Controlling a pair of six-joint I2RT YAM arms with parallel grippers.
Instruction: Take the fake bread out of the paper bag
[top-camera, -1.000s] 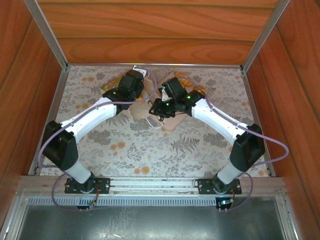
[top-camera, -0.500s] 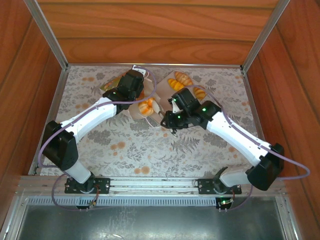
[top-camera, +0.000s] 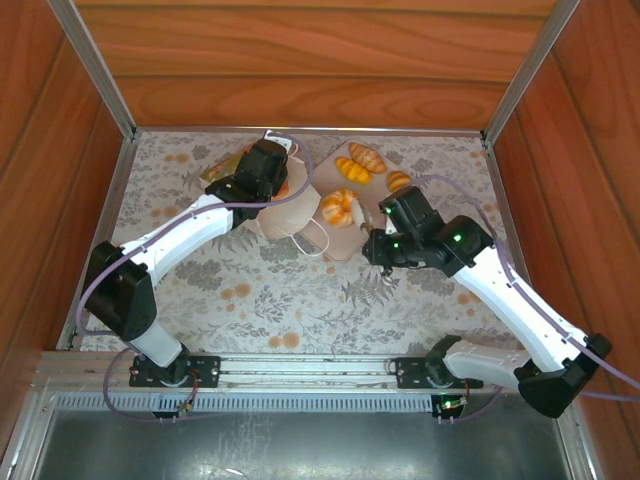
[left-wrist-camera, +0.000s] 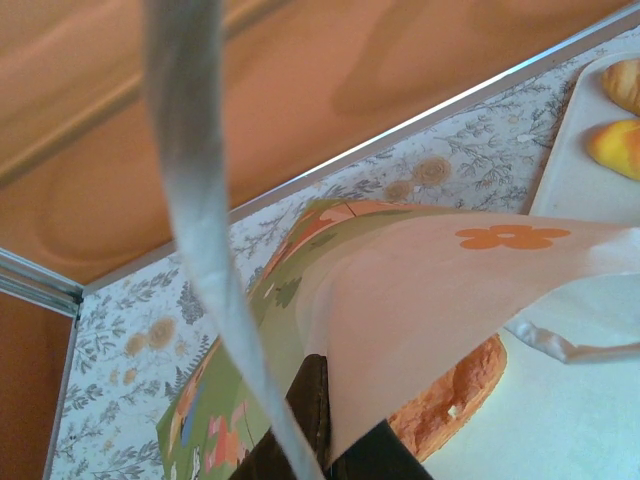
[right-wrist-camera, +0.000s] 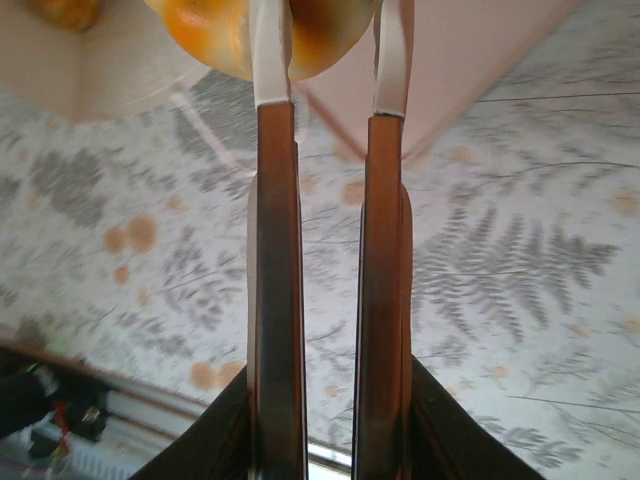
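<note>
Pinching the paper bag (left-wrist-camera: 430, 290), left tool (left-wrist-camera: 335, 435) is closed; right tool (right-wrist-camera: 328, 95), narrowly parted, faces the bun (right-wrist-camera: 215, 40).

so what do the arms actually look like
The left arm and right arm match: white tubular links, bulky black joints, and a lilac cable trailing along each. Small green lights glow on the right arm. The right gripper has two long, flat, dark brown fingers with white tips.
</note>
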